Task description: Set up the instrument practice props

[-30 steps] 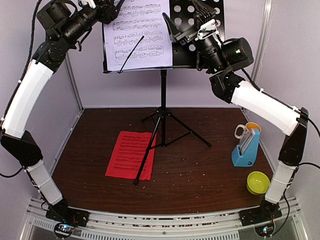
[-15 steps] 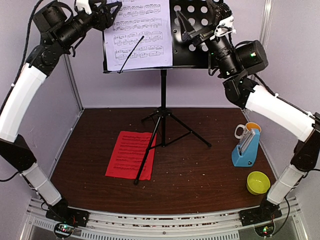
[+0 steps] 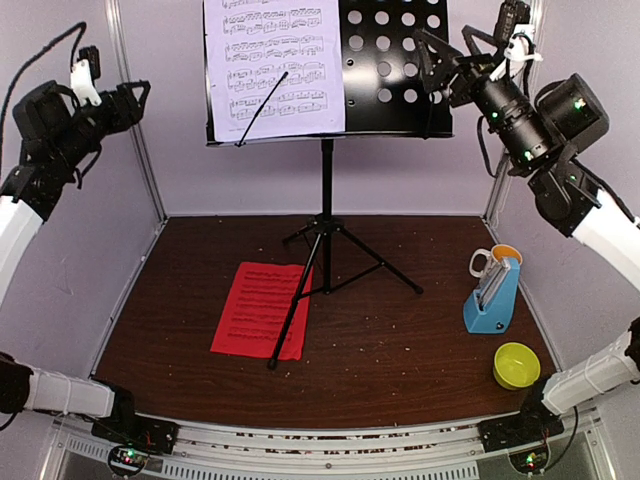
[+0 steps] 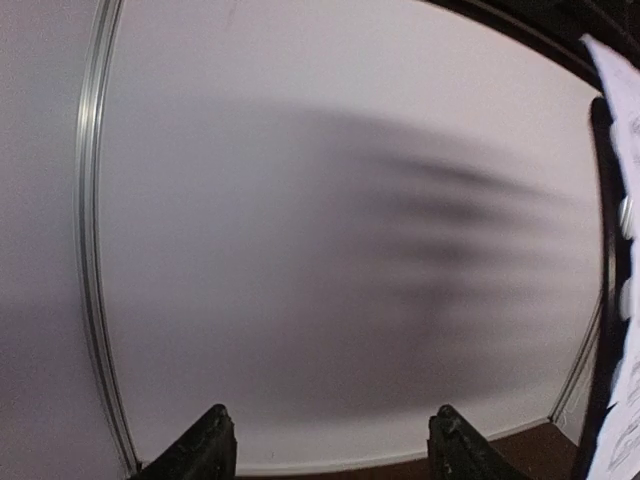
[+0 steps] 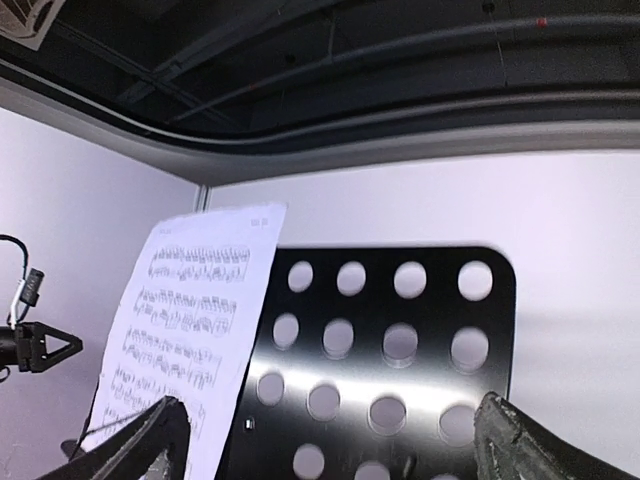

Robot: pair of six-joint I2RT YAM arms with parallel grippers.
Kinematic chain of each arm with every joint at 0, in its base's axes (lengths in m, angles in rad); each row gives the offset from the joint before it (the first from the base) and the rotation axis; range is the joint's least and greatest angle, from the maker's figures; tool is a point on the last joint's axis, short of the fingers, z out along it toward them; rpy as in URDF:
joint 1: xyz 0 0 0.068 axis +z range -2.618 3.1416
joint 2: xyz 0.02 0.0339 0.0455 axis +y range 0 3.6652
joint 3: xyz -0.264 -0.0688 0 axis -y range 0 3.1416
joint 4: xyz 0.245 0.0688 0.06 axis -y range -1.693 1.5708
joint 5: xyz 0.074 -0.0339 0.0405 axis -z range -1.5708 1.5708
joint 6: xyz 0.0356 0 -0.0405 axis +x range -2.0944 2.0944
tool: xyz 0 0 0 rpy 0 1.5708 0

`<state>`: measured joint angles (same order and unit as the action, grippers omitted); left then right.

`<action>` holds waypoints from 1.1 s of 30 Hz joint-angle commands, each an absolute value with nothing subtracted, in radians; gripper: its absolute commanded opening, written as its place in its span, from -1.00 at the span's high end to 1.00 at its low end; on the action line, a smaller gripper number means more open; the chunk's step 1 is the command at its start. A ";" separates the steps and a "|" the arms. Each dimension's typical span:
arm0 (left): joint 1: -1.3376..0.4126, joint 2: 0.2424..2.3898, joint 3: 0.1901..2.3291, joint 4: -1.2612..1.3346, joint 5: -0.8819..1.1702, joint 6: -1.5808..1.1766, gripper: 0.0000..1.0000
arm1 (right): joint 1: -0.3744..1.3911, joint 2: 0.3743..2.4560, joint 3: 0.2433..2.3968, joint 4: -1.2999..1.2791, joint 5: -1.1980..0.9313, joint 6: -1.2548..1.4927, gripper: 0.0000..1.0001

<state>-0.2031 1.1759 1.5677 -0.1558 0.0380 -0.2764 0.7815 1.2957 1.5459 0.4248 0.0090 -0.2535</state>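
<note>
The black perforated music stand point(image 3: 395, 70) is upright on its tripod at the back centre, and the white music sheet point(image 3: 275, 65) rests on the left half of its desk. The red music sheet point(image 3: 260, 310) lies flat on the brown table beside a tripod leg. At the right stands the blue metronome point(image 3: 492, 295). My left gripper point(image 3: 132, 100) hangs open by the left wall, well clear of the stand. My right gripper point(image 3: 432, 65) is open just off the desk's right edge, holding nothing. The right wrist view faces the desk point(image 5: 430, 320) and the white sheet point(image 5: 190, 320).
A white mug point(image 3: 488, 262) stands just behind the metronome, and a small yellow bowl point(image 3: 516, 365) sits in front of it near the right arm. Lilac walls close in the left, back and right sides. The left wrist view shows mostly wall, with the white sheet's edge point(image 4: 625, 140) at the right.
Both arms have drawn back from the stand, the left toward the left wall and the right out past the desk's right edge. The white sheet has stayed on the desk.
</note>
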 commanded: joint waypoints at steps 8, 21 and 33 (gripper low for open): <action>-0.130 1.123 1.036 -0.122 0.186 -0.548 -0.36 | 0.788 1.110 1.108 0.046 -0.025 0.236 -1.00; -0.130 1.177 0.756 -0.018 0.217 -0.577 -0.30 | 0.804 1.140 0.733 0.238 -0.091 0.627 -1.00; -0.130 1.287 0.718 -0.043 0.228 -0.555 -0.29 | 0.836 1.364 0.608 0.569 -0.068 0.903 -0.97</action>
